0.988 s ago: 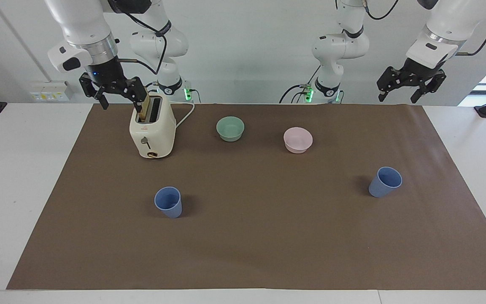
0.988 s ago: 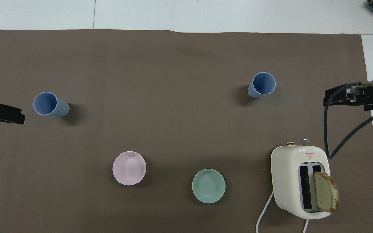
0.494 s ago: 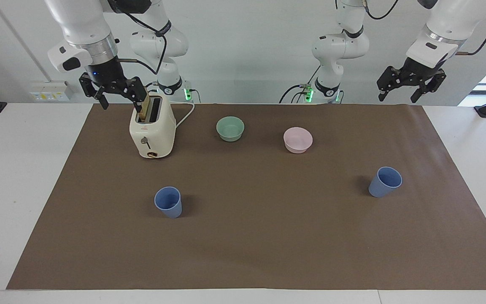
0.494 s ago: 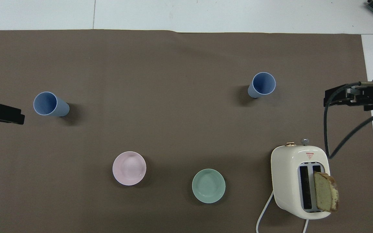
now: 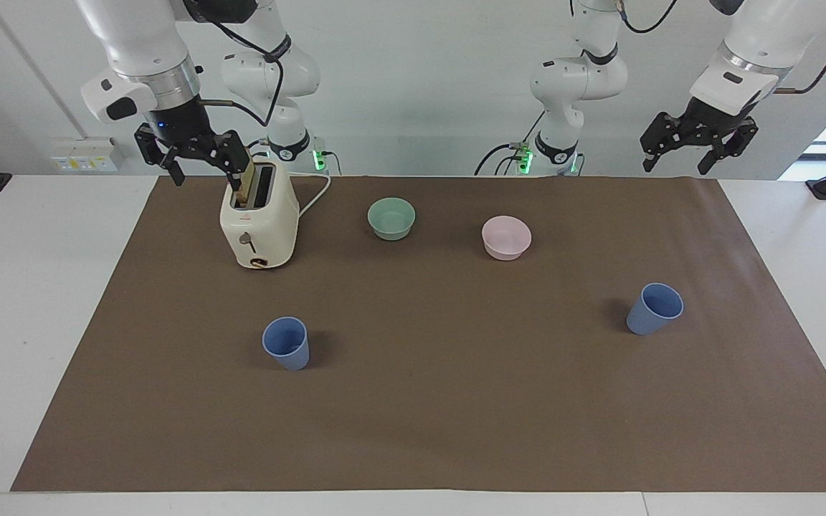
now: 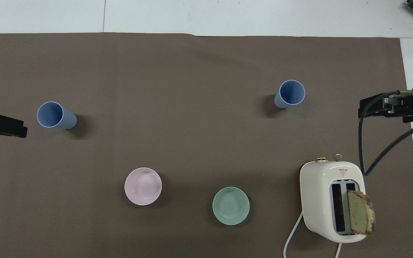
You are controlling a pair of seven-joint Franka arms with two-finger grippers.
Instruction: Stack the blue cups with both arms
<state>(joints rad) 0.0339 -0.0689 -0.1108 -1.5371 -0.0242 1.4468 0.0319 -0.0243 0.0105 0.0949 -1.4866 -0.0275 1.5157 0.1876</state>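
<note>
Both blue cups are seen upright and apart on the tabletop point(image 5: 413, 430). One blue cup point(image 5: 286, 342) sits toward the right arm's end, farther from the robots than the toaster point(image 5: 258, 216). The other blue cup point(image 5: 654, 308) sits toward the left arm's end.

The right pincer point(image 5: 194, 150) is raised beside the toaster top, spread and empty. The left pincer point(image 5: 696, 140) is raised over the tabletop's corner, fingers parted, empty.

No stacking is begun. One cup per arm is judged the reason for the split layout.

The green bowl point(image 5: 391, 218) and pink bowl point(image 5: 506, 237) are judged irrelevant.
</note>
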